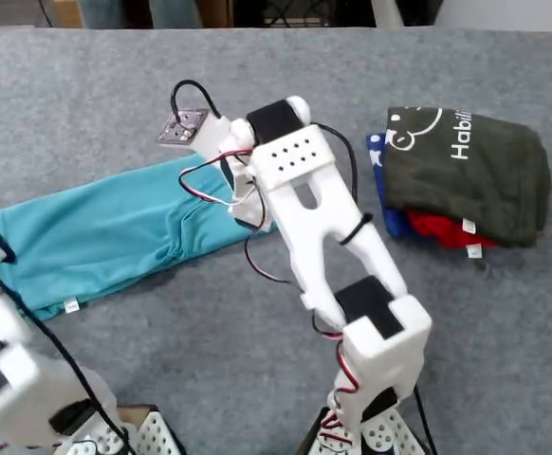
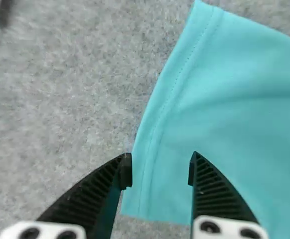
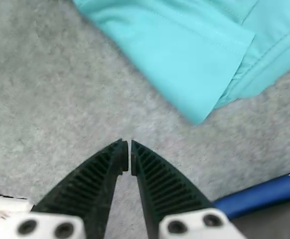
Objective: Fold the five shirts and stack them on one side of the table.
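A grey felt-covered worktop (image 1: 115,85) carries everything. On its left half lies a long teal cotton shirt (image 1: 115,227), folded into a narrow strip that runs slantwise from the left edge toward the middle, with some creases near its centre. The white right arm (image 1: 323,227) stretches from the near edge over the strip's right end. Well apart, on the right side of the worktop, sits a stack of folded shirts: a dark olive green shirt with white print (image 1: 475,175) on top, a red shirt (image 1: 437,227) showing beneath its near edge, and a blue shirt (image 1: 378,175) peeking out at the stack's left side. The white left arm (image 1: 10,370) stands at the near left corner, by the strip's left end. The left hand (image 2: 160,169) is moderately wide, its fingers straddling the teal shirt's stitched hem near a corner. The right hand (image 3: 129,149) is pinched narrow, tips almost touching, holding nothing, over bare felt just beside the teal shirt's corner.
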